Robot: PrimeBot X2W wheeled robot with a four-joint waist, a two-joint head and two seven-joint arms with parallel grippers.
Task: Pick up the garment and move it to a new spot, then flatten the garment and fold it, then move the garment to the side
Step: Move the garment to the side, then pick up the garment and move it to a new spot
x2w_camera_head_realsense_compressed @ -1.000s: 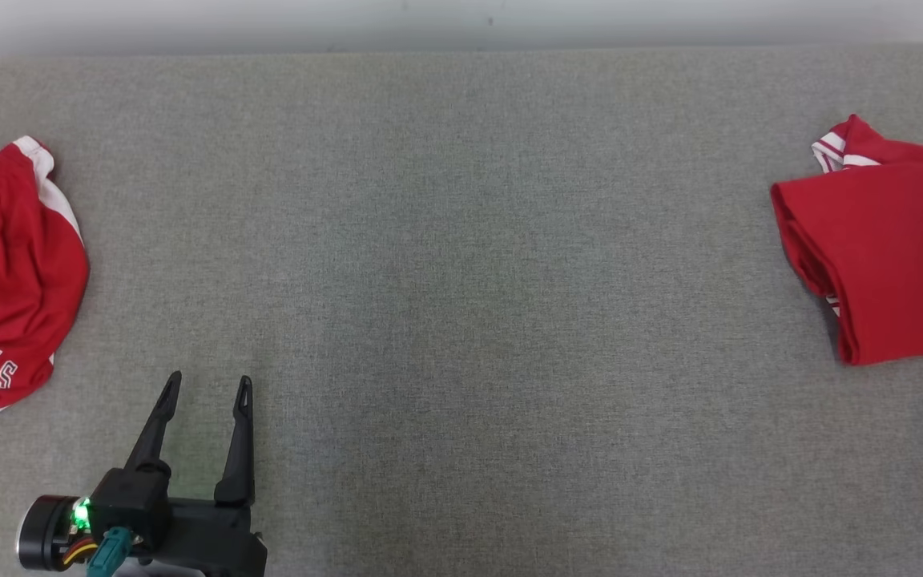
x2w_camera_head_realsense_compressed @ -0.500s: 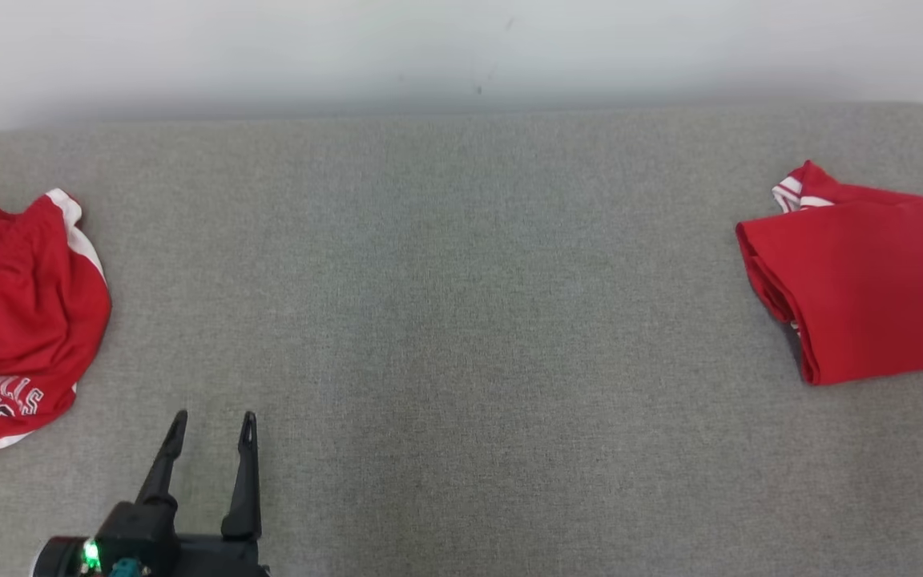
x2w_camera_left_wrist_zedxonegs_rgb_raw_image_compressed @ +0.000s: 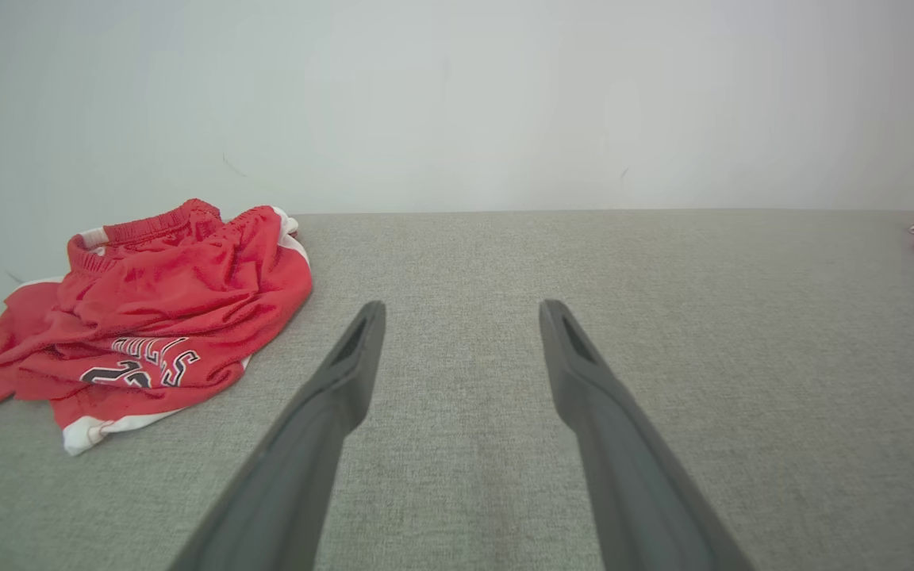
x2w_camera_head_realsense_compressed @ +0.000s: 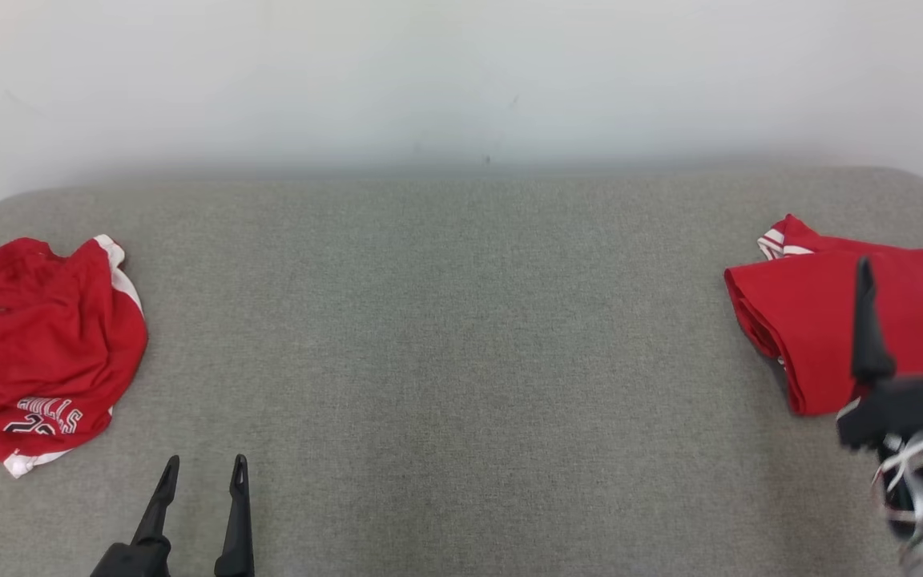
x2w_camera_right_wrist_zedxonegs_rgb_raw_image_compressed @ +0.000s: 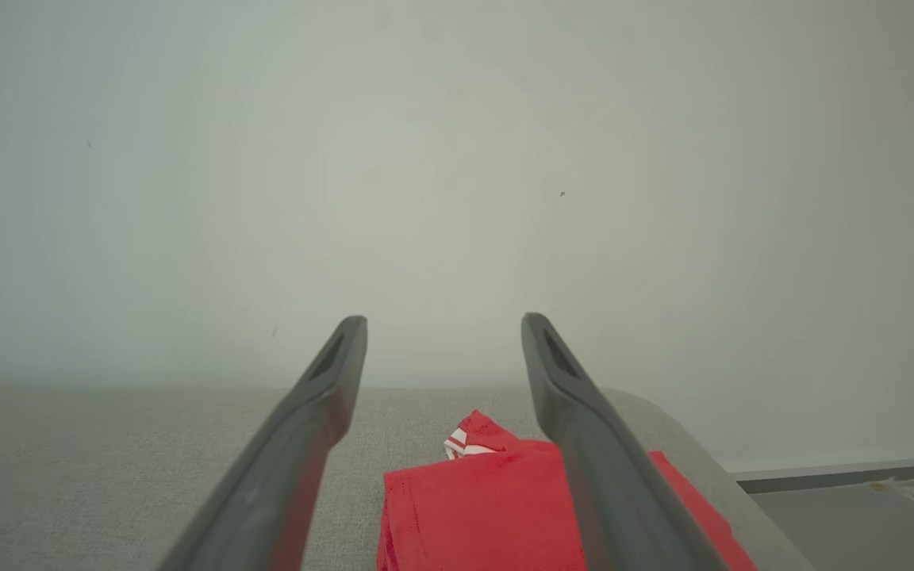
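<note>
A crumpled red garment (x2w_camera_head_realsense_compressed: 37, 344) with white trim and dark lettering lies at the left end of the grey surface; it is also at the left of the left wrist view (x2w_camera_left_wrist_zedxonegs_rgb_raw_image_compressed: 147, 317). A folded red garment (x2w_camera_head_realsense_compressed: 814, 328) rests at the right end, and shows between the fingers in the right wrist view (x2w_camera_right_wrist_zedxonegs_rgb_raw_image_compressed: 481, 507). My left gripper (x2w_camera_head_realsense_compressed: 201, 466) is open near the front edge, right of the crumpled garment and apart from it. My right gripper (x2w_camera_head_realsense_compressed: 902, 268) is open and empty, raised in front of the folded garment.
The grey fabric surface (x2w_camera_head_realsense_compressed: 445, 336) has a wide bare middle. A pale wall (x2w_camera_head_realsense_compressed: 461, 80) runs behind it. The surface's rounded right corner (x2w_camera_right_wrist_zedxonegs_rgb_raw_image_compressed: 687, 444) drops to a floor with a skirting board.
The camera has tilted up, so the whole picture slid down and the wall came into view. My right gripper has entered at the lower right. Both garments lie as before.
</note>
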